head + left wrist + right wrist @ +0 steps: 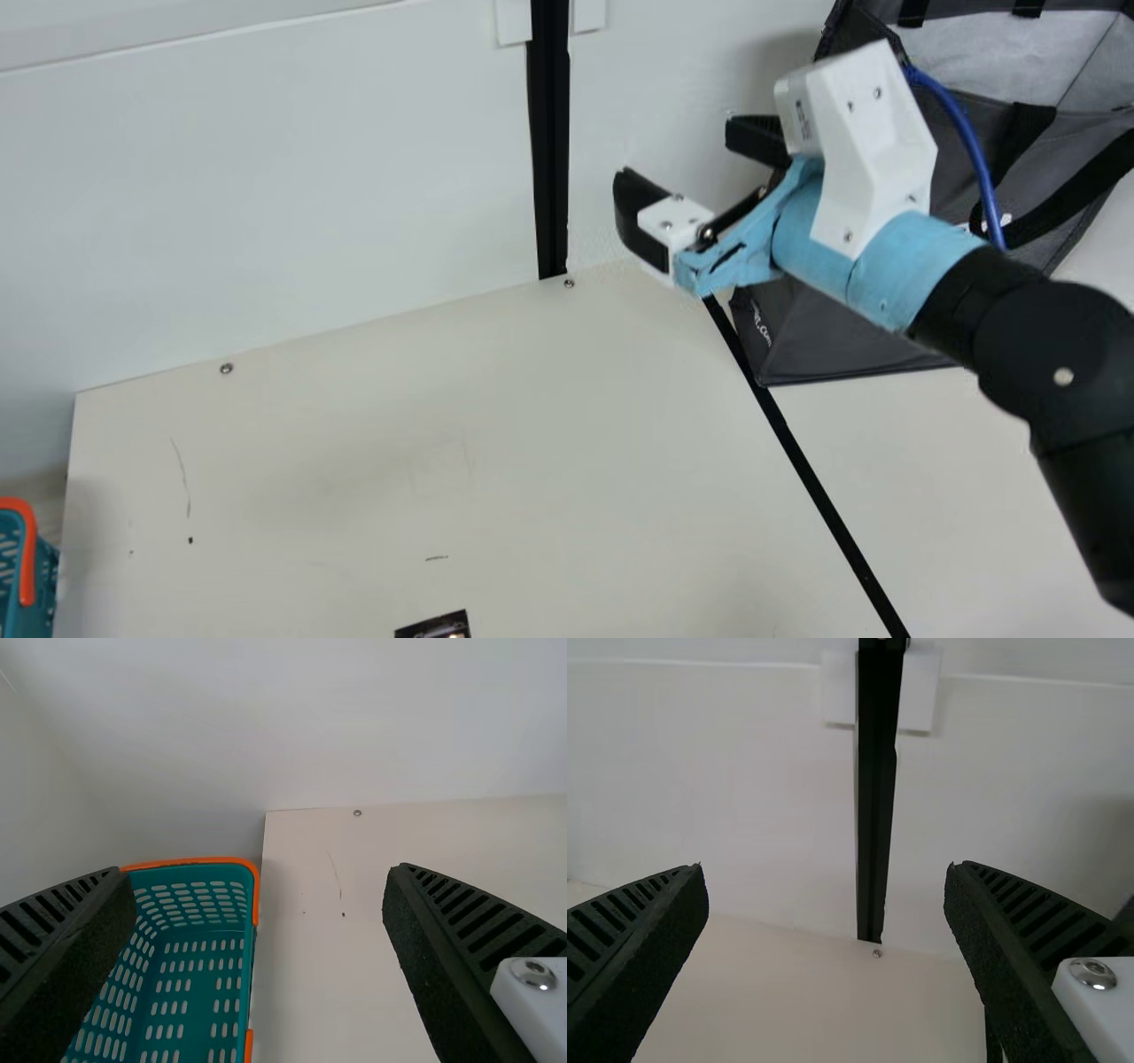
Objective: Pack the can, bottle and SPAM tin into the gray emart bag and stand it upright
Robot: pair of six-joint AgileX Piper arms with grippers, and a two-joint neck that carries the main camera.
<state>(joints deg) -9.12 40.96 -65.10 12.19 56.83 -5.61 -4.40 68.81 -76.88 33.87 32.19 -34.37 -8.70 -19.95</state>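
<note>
1. The right gripper (680,152) is spread, nothing between its fingers.
2. The left gripper (257,873) is likewise spread and unladen, near a teal basket (199,861).
3. The gray emart bag (1054,53), mouth open, is partly behind the right arm.
4. A dark object (436,627), cut off, is perhaps packaging.
</note>
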